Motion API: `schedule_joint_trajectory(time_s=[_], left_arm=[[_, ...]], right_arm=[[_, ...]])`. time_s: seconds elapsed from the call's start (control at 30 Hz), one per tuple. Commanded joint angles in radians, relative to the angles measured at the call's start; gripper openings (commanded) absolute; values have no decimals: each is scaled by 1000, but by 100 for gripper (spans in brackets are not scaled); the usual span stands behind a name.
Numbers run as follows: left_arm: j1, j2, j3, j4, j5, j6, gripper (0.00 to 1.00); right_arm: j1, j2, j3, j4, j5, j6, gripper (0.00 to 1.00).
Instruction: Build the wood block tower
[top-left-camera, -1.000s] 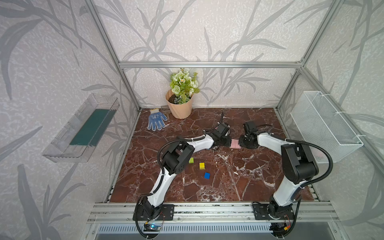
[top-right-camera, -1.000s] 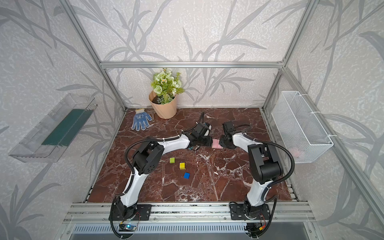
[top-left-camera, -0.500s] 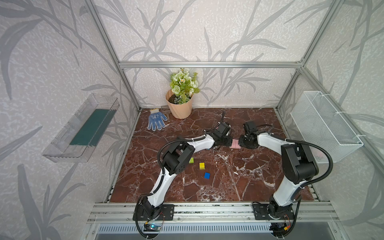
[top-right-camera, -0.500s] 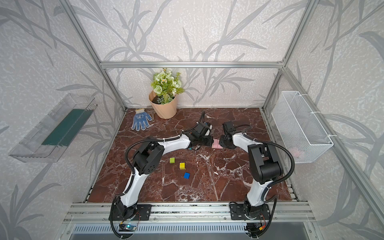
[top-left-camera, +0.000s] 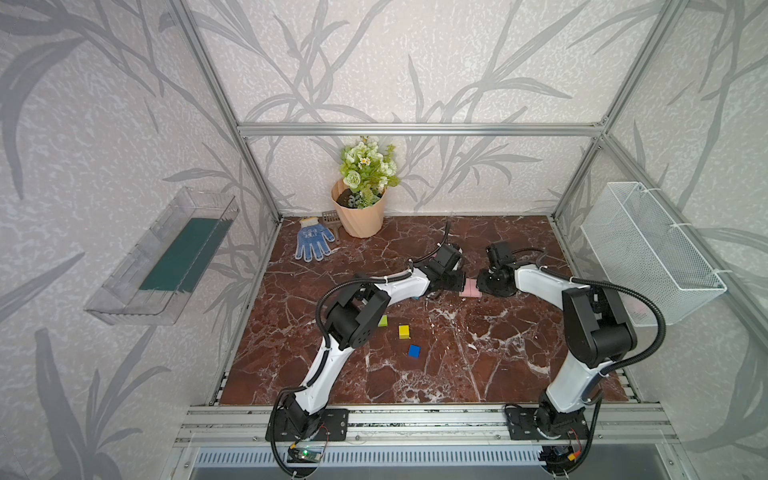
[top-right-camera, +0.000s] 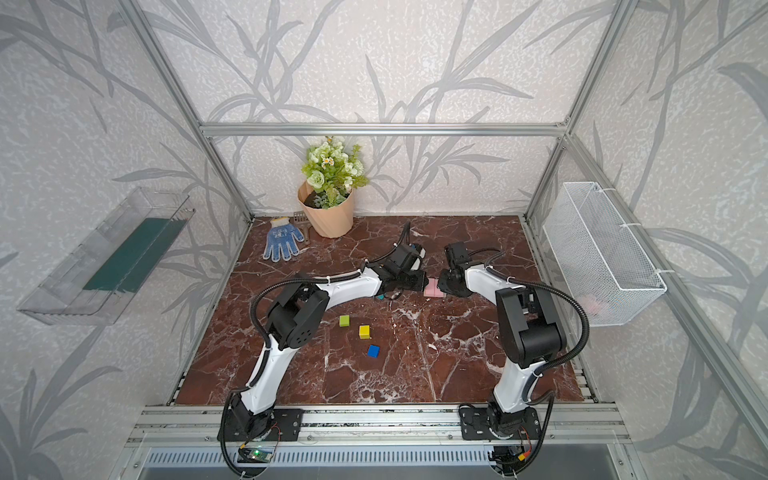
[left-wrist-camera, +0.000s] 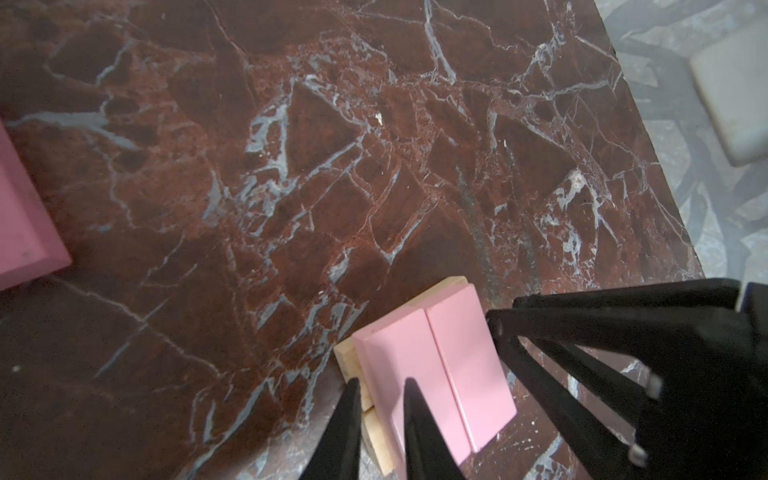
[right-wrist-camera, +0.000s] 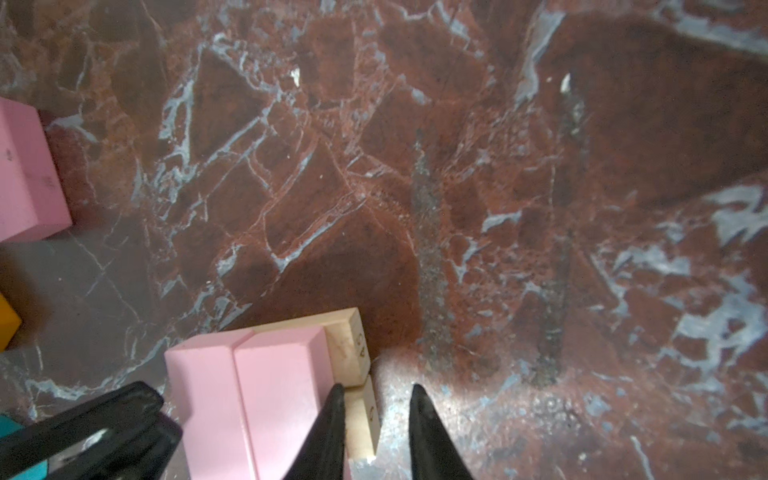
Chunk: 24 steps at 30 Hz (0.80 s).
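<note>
The tower so far is two pink bars lying side by side on two plain-wood bars, standing mid-bench where the two arms meet. The left gripper comes at it from one side with its fingers closed, their tips at the edge of the pink layer. The right gripper faces it from the opposite side, fingers drawn nearly together, with a plain bar's end showing in the narrow gap; whether they touch it cannot be told. In both top views the grippers flank the stack closely. A lime cube, yellow cube and blue cube lie apart nearer the front of the bench. The right wrist view also catches a loose pink block, an orange block and a teal block at its edge.
</note>
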Motion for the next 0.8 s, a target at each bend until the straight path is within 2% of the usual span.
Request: schedule_joint_trajectory(time_s=[0.0, 0.77], left_arm=[[-3, 23, 34, -10, 4, -12, 22], [2, -67, -87, 41, -122, -18, 22]], right_arm=[[-1, 10, 27, -15, 6, -8, 28], [-13, -30, 18, -32, 37, -15, 28]])
